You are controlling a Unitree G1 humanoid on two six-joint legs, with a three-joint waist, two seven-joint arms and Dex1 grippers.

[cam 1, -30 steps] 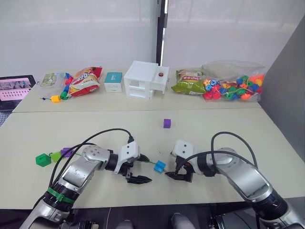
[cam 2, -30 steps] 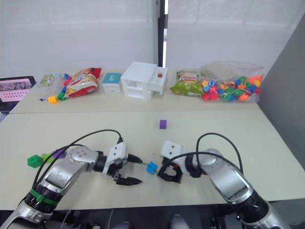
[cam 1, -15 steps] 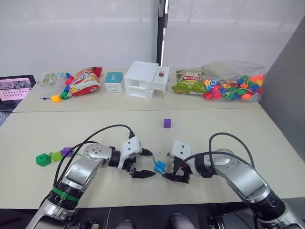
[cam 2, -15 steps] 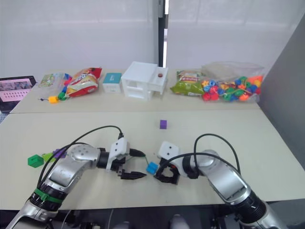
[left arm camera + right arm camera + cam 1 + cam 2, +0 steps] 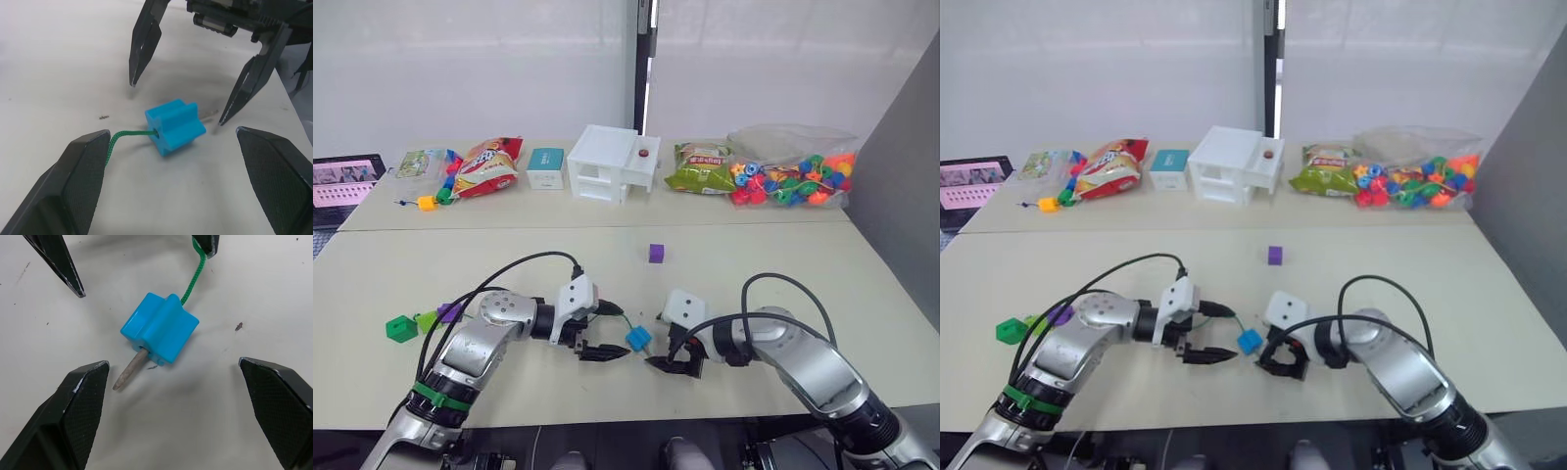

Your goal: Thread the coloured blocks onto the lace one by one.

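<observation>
Both pincers lie low over the near part of the worktop (image 5: 754, 274), tips turned toward each other with the blue block (image 5: 638, 339) on the surface between them. Left pincer (image 5: 604, 354) stands released, its black fingers spread wide, grasping nothing; in the left wrist view the blue block (image 5: 174, 126) sits between and just beyond its two pads, apart from both. Right pincer (image 5: 663, 363) is likewise spread and empty, its fingertips to either side of the block without touching it in the right wrist view.

The lace (image 5: 192, 276) runs through the blue block: green cord enters on the left pincer's side, and the stiff pale tip (image 5: 130, 373) pokes out on the side nearer the right pincer, resting on the worktop. The cord curves back past the left pincer.

Farther left, near the left arm, a dark green block (image 5: 401, 327), a light green block (image 5: 429, 320) and a purple block (image 5: 448, 312) sit in a row. Another purple block (image 5: 656, 253) lies alone farther back, mid-worktop.

Along the far edge stand a white box (image 5: 612, 164), snack bags (image 5: 487, 165) and a bag of mixed beads (image 5: 793, 176).
</observation>
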